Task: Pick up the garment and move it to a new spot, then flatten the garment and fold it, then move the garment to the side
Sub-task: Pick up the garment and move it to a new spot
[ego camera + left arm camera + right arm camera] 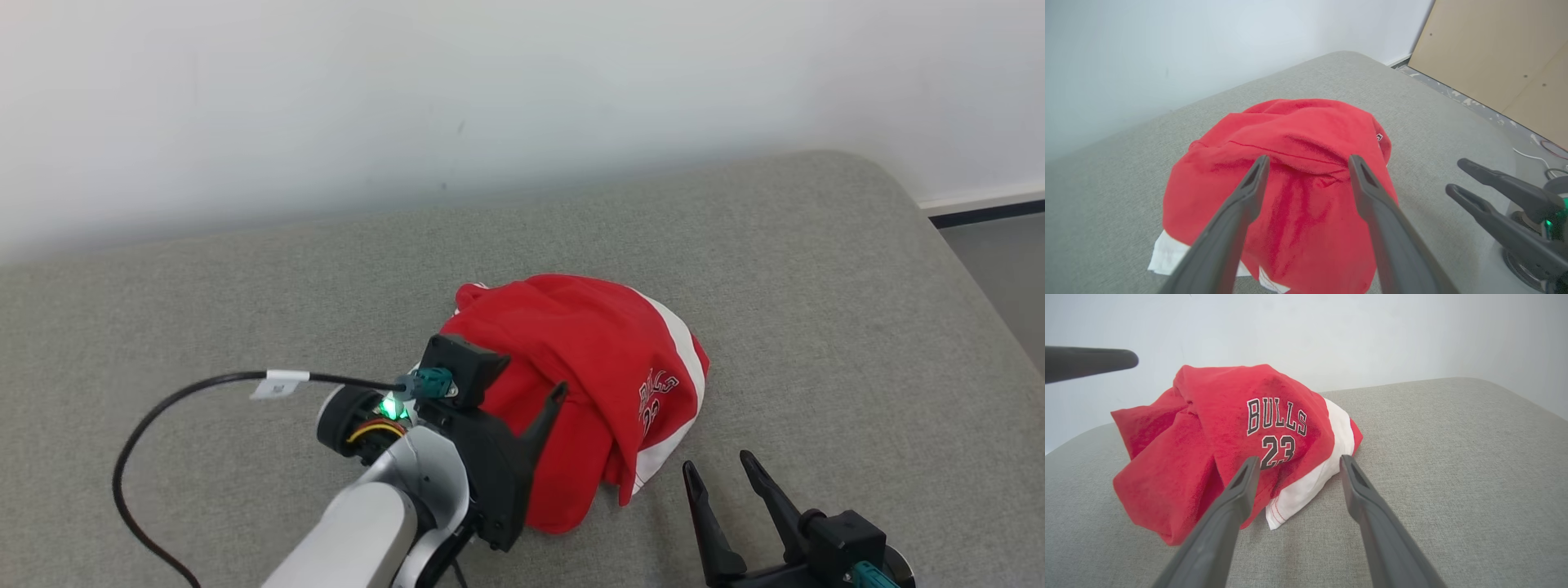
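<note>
Left tool (pixel 1308 160) wide open over garment (pixel 1290 122); right tool (pixel 1299 458) open nearby.

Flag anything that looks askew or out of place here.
The red garment lies crumpled in a heap on the grey cushion, not flat, a white panel poking out beneath. Nothing looks spilled or damaged.

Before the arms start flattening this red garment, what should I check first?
1. Left gripper jaws open above the garment: ok.
2. Right gripper jaws open, apart from the cloth: ok.
3. Garment fully on the grey cushion: ok.
4. Garment lying flat: not ok, bunched in a heap.
5. Corners findable for a grasp: cannot tell, edges tucked into the heap.
</note>
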Robot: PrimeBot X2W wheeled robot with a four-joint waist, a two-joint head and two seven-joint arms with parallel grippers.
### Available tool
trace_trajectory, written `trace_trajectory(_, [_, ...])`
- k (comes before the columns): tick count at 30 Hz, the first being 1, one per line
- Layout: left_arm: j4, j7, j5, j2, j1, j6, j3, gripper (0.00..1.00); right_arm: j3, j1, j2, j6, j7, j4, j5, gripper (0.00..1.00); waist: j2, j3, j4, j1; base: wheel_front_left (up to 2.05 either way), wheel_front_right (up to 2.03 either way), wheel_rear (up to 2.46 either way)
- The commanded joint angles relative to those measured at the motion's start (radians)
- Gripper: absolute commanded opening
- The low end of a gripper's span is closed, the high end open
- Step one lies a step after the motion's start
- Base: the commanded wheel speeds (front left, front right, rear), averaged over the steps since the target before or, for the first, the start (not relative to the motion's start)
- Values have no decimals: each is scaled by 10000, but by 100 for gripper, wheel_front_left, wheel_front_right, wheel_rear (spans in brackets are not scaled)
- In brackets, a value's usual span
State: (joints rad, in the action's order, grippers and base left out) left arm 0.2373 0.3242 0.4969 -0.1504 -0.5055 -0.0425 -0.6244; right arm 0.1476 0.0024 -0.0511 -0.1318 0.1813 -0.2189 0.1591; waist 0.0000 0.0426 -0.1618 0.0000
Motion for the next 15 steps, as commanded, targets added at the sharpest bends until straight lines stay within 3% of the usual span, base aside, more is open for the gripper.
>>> trace_trajectory(1, [-223,196,-71,-113,24,63,-34,100,-4,92,15,22,-17,36,-53,100,0,-101,100,0,0,0,0])
trace_trajectory(7, [-514,2363,-230,-762,-693,359,-173,100,6,99,13,22,-105,167,-29,100,0,127,-239,0,0,0,0])
trace_trajectory(10, [-267,3234,-37,-653,-1145,602,-66,100,78,8,13,22,-115,208,-72,100,0,313,-568,0,0,0,0])
trace_trajectory(15, [23,3823,53,-575,-1702,778,21,100,83,-119,15,22,-114,266,-114,100,0,645,-1077,0,0,0,0])
